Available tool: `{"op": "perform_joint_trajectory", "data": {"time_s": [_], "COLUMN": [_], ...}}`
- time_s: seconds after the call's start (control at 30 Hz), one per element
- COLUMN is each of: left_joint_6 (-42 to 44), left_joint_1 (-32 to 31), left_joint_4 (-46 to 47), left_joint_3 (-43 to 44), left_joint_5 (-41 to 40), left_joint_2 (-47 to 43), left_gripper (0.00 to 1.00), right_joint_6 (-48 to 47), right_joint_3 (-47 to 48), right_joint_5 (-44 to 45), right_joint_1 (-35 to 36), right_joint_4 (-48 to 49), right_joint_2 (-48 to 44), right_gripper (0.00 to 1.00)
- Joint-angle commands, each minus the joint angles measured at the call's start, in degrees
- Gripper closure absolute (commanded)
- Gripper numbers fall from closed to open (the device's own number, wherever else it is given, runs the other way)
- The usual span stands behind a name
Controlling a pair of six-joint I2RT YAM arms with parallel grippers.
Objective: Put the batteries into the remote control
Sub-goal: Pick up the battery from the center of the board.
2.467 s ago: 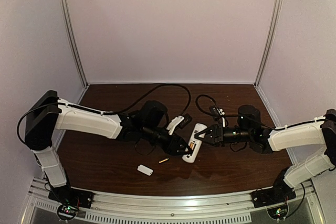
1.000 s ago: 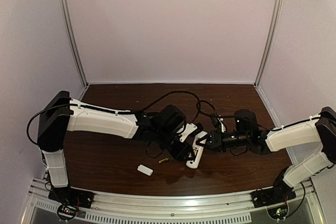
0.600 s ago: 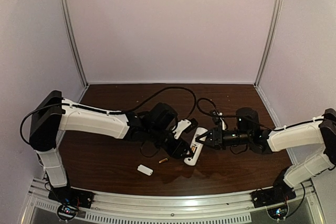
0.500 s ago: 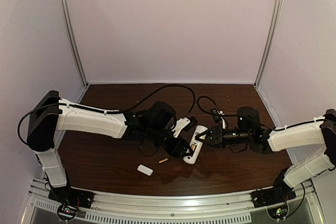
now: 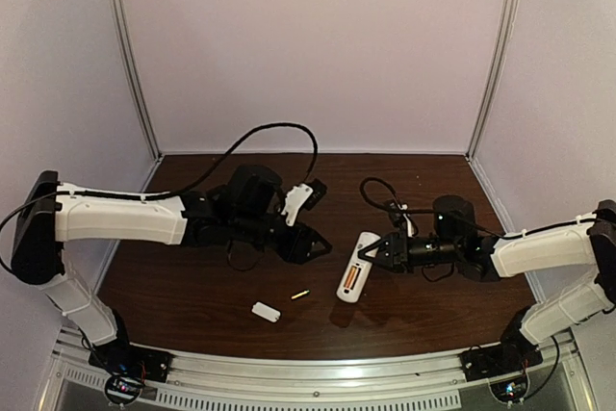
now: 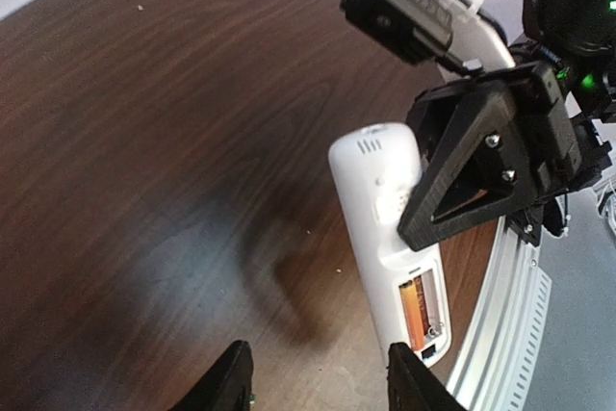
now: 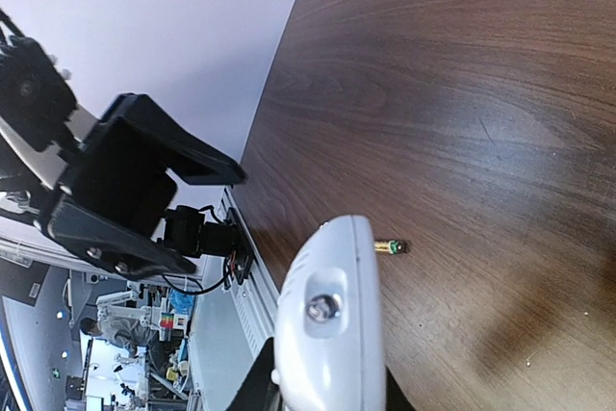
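Note:
The white remote control (image 5: 352,278) is held back-up above the brown table, its battery bay open. An orange battery (image 6: 416,307) sits in the bay. My right gripper (image 5: 373,253) is shut on the remote's far end; the remote shows end-on in the right wrist view (image 7: 325,334). The golden-brass battery (image 5: 300,294) lies loose on the table left of the remote, and also shows in the right wrist view (image 7: 387,247). My left gripper (image 5: 313,244) is open and empty, left of the remote; its fingertips (image 6: 231,384) show at the bottom of the left wrist view.
A small white cover piece (image 5: 266,311) lies near the front edge. The metal rail (image 5: 318,377) runs along the table's near edge. Black cables (image 5: 371,190) loop over the table behind the grippers. Grey walls enclose three sides.
My left gripper has pulled back left and away from the remote, open and empty. The orange battery stays in the bay. My right gripper still holds the remote.

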Motion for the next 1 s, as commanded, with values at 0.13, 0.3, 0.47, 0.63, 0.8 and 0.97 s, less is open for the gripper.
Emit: {"op": "perform_joint_trajectory", "data": {"time_s": [0.13, 0.3, 0.47, 0.63, 0.8, 0.97], "left_joint_6": [8.68, 13.16, 16.58, 17.09, 17.66, 18.27], "left_joint_1": [0.28, -0.52, -2.60, -2.88, -3.62, -3.61], "left_joint_4": [-9.38, -14.75, -22.20, -23.95, -25.69, -27.31], "left_joint_3": [-2.20, -0.62, 4.82, 7.59, 9.09, 10.53], "left_joint_5": [-5.23, -5.94, -11.27, -10.67, -11.44, -12.84], "left_joint_2": [-0.59, 3.05, 9.65, 13.55, 16.24, 18.04], "left_gripper": [0.63, 0.67, 0.68, 0.69, 0.71, 0.74], "right_joint_6": [0.32, 1.19, 0.78, 0.42, 0.34, 0.29], "right_joint_3": [0.44, -0.62, -0.41, -0.20, -0.70, -0.82], "right_joint_5": [1.76, 0.72, 0.02, -0.54, -0.89, -1.25], "right_joint_1": [-3.66, -6.73, -7.85, -8.27, -8.74, -9.02], "right_joint_4": [-4.54, -5.22, -5.92, -6.31, -5.88, -5.33], "right_joint_2": [0.88, 1.31, 1.56, 1.65, 1.91, 2.09], "right_gripper": [1.00, 1.00, 1.00, 1.00, 1.00, 1.00]}}
